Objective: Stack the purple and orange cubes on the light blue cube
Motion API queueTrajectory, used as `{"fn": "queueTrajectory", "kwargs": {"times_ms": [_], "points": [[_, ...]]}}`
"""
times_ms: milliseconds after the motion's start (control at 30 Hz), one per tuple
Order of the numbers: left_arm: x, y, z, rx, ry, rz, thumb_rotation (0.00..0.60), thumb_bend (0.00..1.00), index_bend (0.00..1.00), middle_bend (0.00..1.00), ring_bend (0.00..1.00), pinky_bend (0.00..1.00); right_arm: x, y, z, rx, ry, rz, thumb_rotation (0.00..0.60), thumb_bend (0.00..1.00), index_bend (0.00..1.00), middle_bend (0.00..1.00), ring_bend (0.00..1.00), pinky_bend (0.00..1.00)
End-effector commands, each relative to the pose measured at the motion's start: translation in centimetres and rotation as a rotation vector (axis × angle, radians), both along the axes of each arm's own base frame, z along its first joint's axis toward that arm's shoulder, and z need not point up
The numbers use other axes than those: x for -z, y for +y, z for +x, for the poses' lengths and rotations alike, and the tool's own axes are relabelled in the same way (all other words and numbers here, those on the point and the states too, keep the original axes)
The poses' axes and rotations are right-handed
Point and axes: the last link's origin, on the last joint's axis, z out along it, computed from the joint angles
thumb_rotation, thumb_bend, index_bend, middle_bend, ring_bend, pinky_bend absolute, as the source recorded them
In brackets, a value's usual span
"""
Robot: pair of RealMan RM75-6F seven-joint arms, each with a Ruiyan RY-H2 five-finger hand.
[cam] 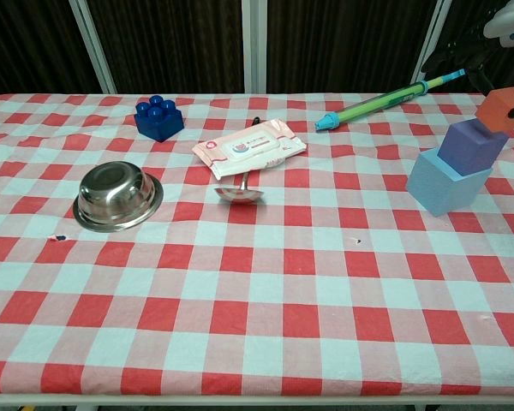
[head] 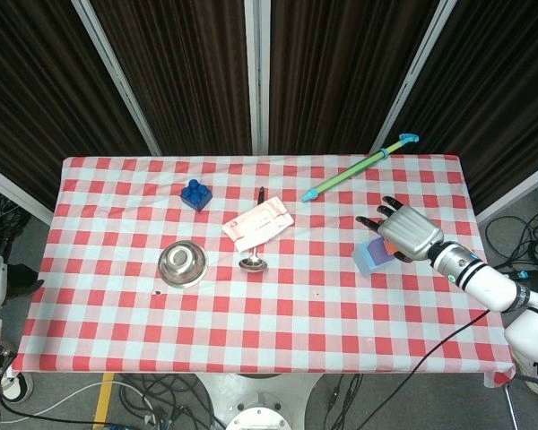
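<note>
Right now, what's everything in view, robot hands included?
light blue cube: 1, light blue, right side of table
purple cube: 1, purple, on the light blue cube
orange cube: 1, orange, held at the purple cube's top edge
toy brick: 1, dark blue, far left
bowl: 1, steel, left
wipes pack: 1, pink-white, centre
spoon: 1, steel, by the pack
water squirter: 1, green-blue, far right
right robot hand: 1, grey, holds orange cube
left robot hand: 1, grey, partly in view at the left edge

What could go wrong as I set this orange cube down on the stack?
The orange cube in the right hand sits toward the far right edge of the purple cube, so it may tip off on release. The purple cube itself rests askew on the light blue cube; a nudge could topple both.
</note>
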Motion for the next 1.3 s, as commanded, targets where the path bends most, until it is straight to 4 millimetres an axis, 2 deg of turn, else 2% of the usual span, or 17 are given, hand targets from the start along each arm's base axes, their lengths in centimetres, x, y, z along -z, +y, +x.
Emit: {"fn": "queueTrajectory", "kwargs": {"times_ms": [33, 467, 1067, 1200, 1300], "points": [[0.0, 0.0, 0.0, -0.001, 0.001, 0.000, 0.600, 0.06, 0.21, 0.19, 0.17, 0.31, 0.2, 0.0, -0.2, 0.004, 0.001, 0.003, 0.600, 0.18, 0.08, 0.47, 0.16, 0.09], [0.1, 0.1, -0.2, -0.006, 0.007, -0.001, 0.600, 0.06, 0.21, 0.19, 0.17, 0.31, 0.6, -0.6, 0.2, -0.010, 0.003, 0.010, 0.600, 0.18, 0.08, 0.47, 0.16, 0.10], [0.2, 0.3, -0.2, -0.012, 0.000, -0.005, 0.600, 0.06, 0.21, 0.19, 0.17, 0.31, 1.1, -0.9, -0.3, 0.003, 0.021, 0.018, 0.600, 0.17, 0.08, 0.46, 0.16, 0.10], [0.1, 0.3, -0.3, -0.013, -0.004, -0.004, 0.600, 0.06, 0.21, 0.19, 0.17, 0.31, 1.2, -0.9, -0.3, 0.007, 0.024, 0.021, 0.600, 0.15, 0.08, 0.45, 0.16, 0.11], [0.1, 0.3, -0.3, -0.011, -0.005, -0.002, 0.600, 0.06, 0.21, 0.19, 0.17, 0.31, 1.2, -1.0, -0.2, -0.012, 0.039, 0.020, 0.600, 0.12, 0.08, 0.40, 0.15, 0.11]]}}
